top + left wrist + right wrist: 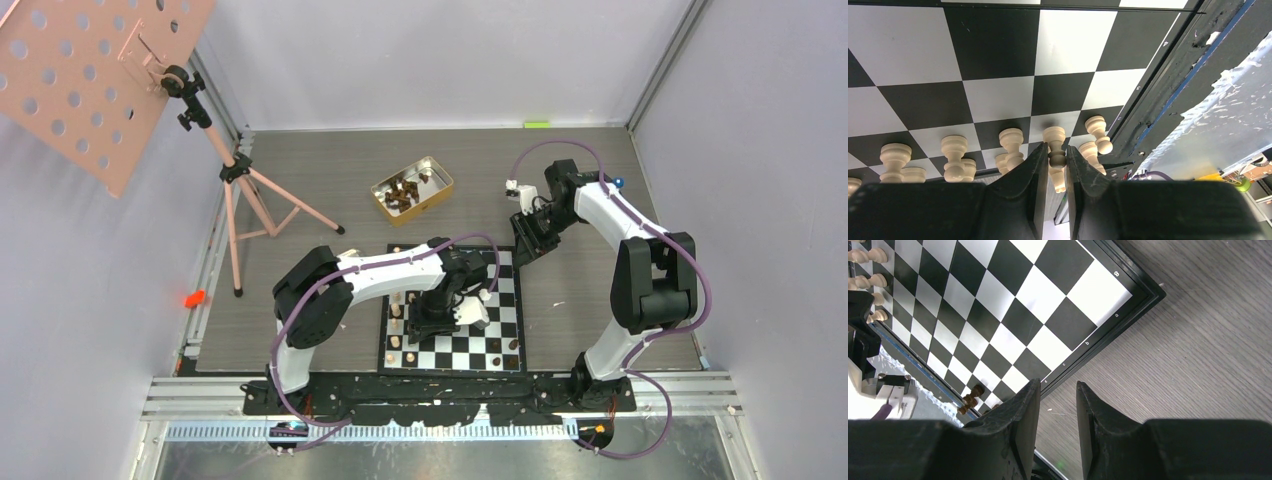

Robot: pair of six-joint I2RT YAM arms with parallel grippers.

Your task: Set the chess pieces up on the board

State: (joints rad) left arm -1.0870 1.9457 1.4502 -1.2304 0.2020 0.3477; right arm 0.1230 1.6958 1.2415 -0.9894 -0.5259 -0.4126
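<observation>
Straddling a pale pawn [1054, 135], the left gripper [1056, 150] sets its fingers [1033, 170] close on either side of the neck; we cannot tell whether they pinch it or stand just clear. It stands upright on the board [993, 45], among the pale chess pieces [1011, 142] lining one edge, where we judge it belongs. Just off a board corner, the right gripper [1058, 390] hangs over the table [1198, 365], jaws apart and empty, probably parked out of the way. Beyond the board's far edge a gold tin [445, 181] holds dark pieces [402, 193].
</observation>
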